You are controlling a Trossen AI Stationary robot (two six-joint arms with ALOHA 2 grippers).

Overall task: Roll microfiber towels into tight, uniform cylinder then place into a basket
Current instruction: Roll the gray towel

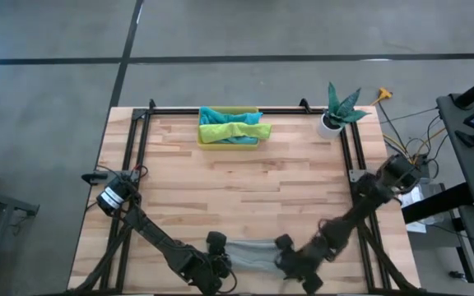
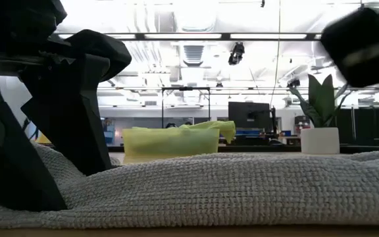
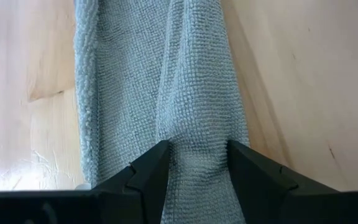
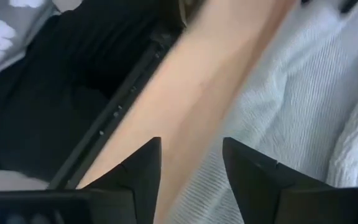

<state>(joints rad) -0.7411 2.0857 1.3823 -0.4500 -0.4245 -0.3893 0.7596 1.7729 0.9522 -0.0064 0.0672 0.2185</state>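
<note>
Grey towel lies bunched in a strip at the near table edge, well apart from the yellow basket at the far edge; its ends are hidden under both arms in the high view. Left gripper pinches a fold of the grey towel at its left end. Right gripper is at the towel's right end, fingers apart over its edge, holding nothing. Basket holds teal and lime green towels, partly tangled; light blue one hard to tell. Wooden table with black frame, potted plant right of the basket. Office room with ceiling lights behind.
</note>
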